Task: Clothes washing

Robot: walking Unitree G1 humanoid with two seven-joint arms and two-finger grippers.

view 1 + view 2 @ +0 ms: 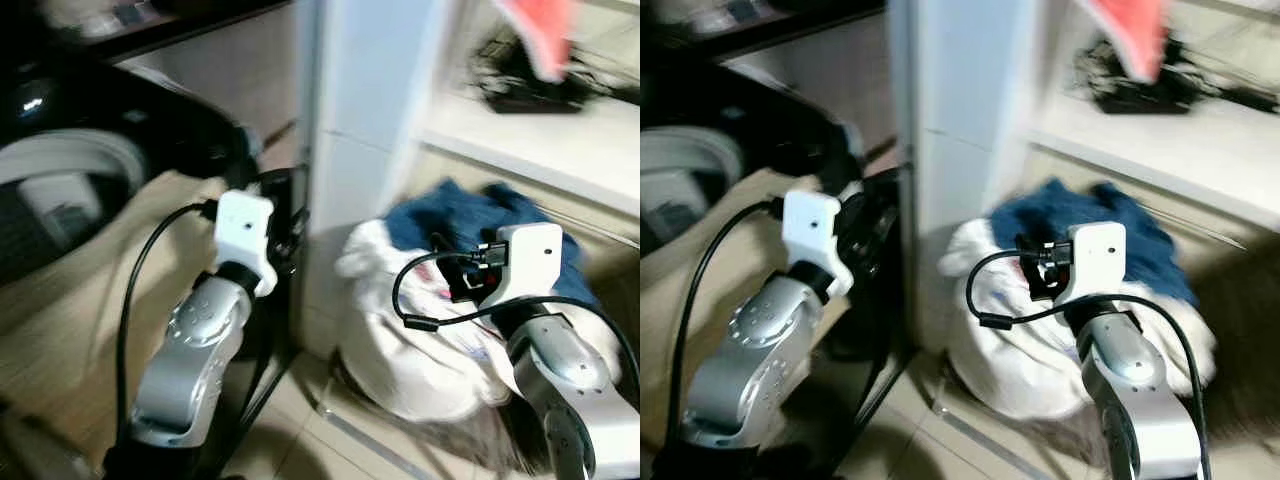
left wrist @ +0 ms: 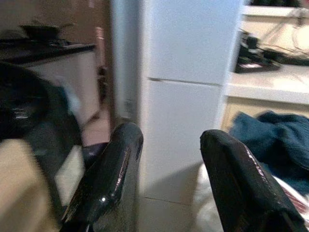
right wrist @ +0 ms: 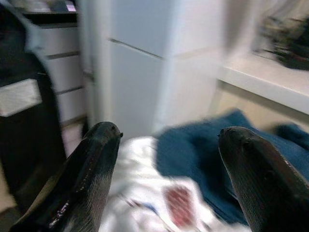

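Observation:
A heap of laundry lies right of a white pillar: a white cloth (image 1: 420, 345) with a dark blue garment (image 1: 470, 215) on top. The black washing machine (image 1: 60, 170) with its round opening stands at the left, blurred. My left gripper (image 2: 171, 135) is open and empty, raised in front of the pillar between the machine and the heap. My right gripper (image 3: 169, 131) is open and empty too, held just above the white cloth (image 3: 145, 193) and the blue garment (image 3: 203, 154).
The white pillar (image 1: 370, 100) stands between the two arms. A white shelf (image 1: 540, 135) at the back right carries black cables (image 1: 520, 85) and something pink-red (image 1: 540, 35). A beige surface (image 1: 70, 300) spreads under the machine's opening. Tiled floor (image 1: 300, 440) lies below.

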